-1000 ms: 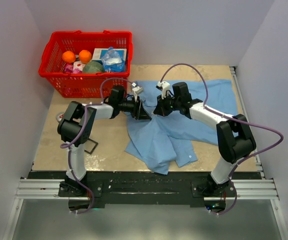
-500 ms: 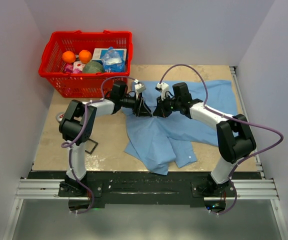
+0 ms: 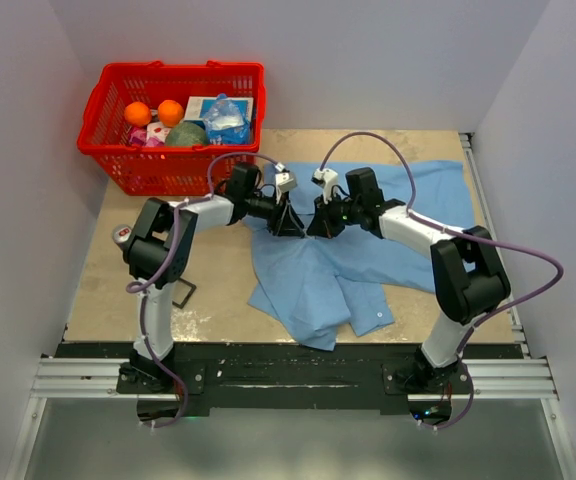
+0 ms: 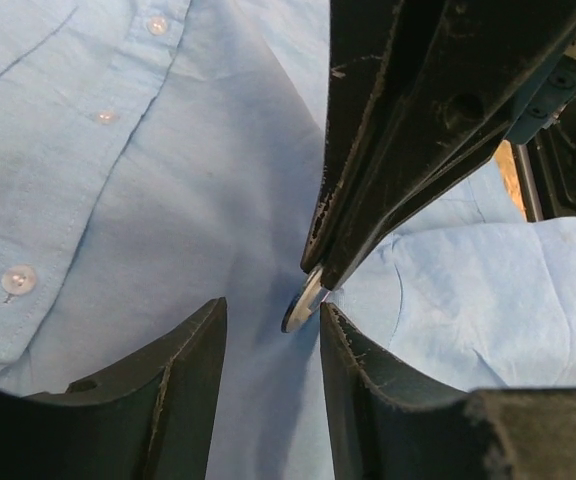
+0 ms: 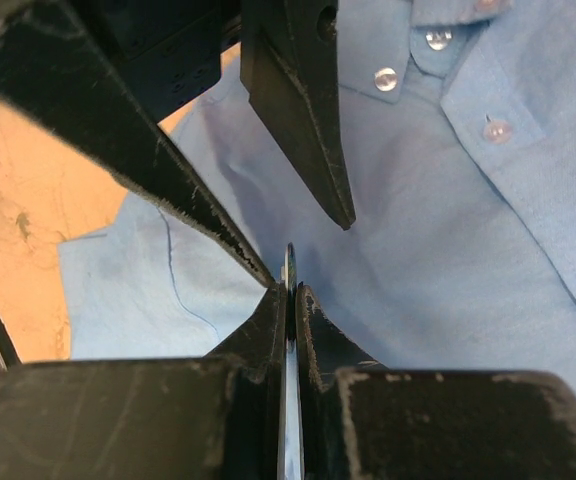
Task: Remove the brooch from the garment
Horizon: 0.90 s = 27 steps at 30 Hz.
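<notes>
The light blue shirt (image 3: 368, 255) lies spread over the middle and right of the table. My right gripper (image 5: 290, 290) is shut on the brooch (image 5: 289, 262), a thin dark disc seen edge-on, held just above the cloth. My left gripper (image 4: 273, 312) is open, its two fingers either side of the brooch (image 4: 303, 300), the right finger close to it. In the top view both grippers meet tip to tip over the shirt, the left (image 3: 286, 222) and the right (image 3: 320, 222). The brooch is too small to make out there.
A red basket (image 3: 173, 125) with oranges and packets stands at the back left. A black square open frame (image 3: 181, 293) lies near the left arm. White shirt buttons (image 4: 18, 279) run along the placket.
My left gripper has barely moved over the shirt; its fingers meet the right gripper's tips. The right gripper has barely moved, still shut.
</notes>
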Available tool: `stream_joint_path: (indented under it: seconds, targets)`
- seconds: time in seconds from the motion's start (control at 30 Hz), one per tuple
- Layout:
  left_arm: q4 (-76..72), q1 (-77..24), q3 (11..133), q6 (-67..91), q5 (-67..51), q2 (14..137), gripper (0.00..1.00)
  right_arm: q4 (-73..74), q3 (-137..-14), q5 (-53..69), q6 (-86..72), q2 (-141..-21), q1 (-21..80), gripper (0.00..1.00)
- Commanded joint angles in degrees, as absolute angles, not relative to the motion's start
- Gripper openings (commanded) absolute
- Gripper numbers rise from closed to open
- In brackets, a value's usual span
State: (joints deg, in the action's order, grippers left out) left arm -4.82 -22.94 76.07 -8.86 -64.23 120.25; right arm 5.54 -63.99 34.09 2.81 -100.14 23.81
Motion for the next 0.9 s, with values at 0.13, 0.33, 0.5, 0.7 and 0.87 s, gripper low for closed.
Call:
stream_joint_path:
  seconds: [0.13,0.33,0.5,0.7,0.87]
  targets:
    - [-8.9,-26.8,72.0,-3.7,-49.5,118.5,0.49,1.9,-60.6,31.0,-4.8,-102.3,19.6,0.0]
    - [-8.5,-30.2,68.9,4.7,-45.9,118.5,0.45,-3.6,-59.8,31.3,-12.5,-107.2,17.3,0.0]
    - [-13.4,-31.4,66.4,9.5,-47.5,118.6,0.44,-6.5,-60.3,31.6,-15.9,-112.2,16.2,0.0]
    - [-14.5,-30.7,67.2,9.1,-47.7,116.7,0.44,-8.1,-61.4,37.5,-16.1,-111.3,15.6,0.0]
    - [-11.1,-27.3,67.4,7.7,-50.5,110.2,0.44,-6.8,-62.7,43.0,-14.4,-107.7,15.5,0.0]
